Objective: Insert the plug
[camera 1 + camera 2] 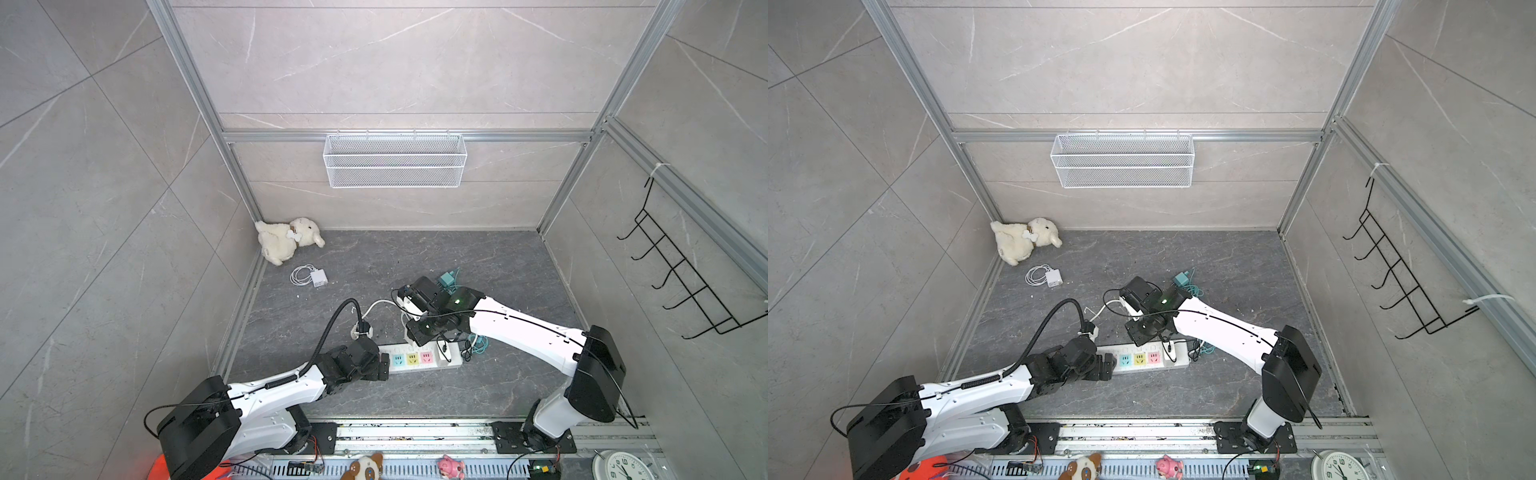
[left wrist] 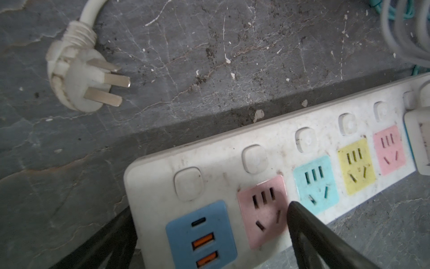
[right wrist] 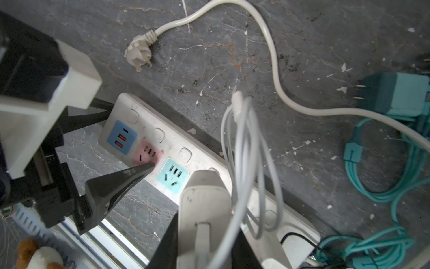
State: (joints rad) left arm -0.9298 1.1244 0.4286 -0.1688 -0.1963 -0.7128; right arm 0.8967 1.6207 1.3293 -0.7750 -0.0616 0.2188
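A white power strip [image 1: 405, 350] [image 1: 1177, 362] with coloured sockets lies on the dark floor. My right gripper [image 3: 204, 244] is shut on a white charger plug [image 3: 204, 205] with a looped white cable [image 3: 246, 151]. In both top views this plug [image 1: 445, 352] [image 1: 1169, 351] is at the strip's back edge, left of the pink socket [image 1: 427, 357]. Whether its pins are in does not show. My left gripper [image 2: 209, 209] [image 1: 384, 361] is open, its fingers [image 2: 314, 233] on either side of the strip's USB end.
The strip's own three-pin plug [image 2: 81, 79] [image 3: 139, 51] lies loose beyond it, on a white cord [image 3: 274, 76]. A teal charger [image 3: 395, 93] and teal cable lie behind the right arm. A white charger [image 1: 318, 277] and plush lamb [image 1: 286, 239] sit far left.
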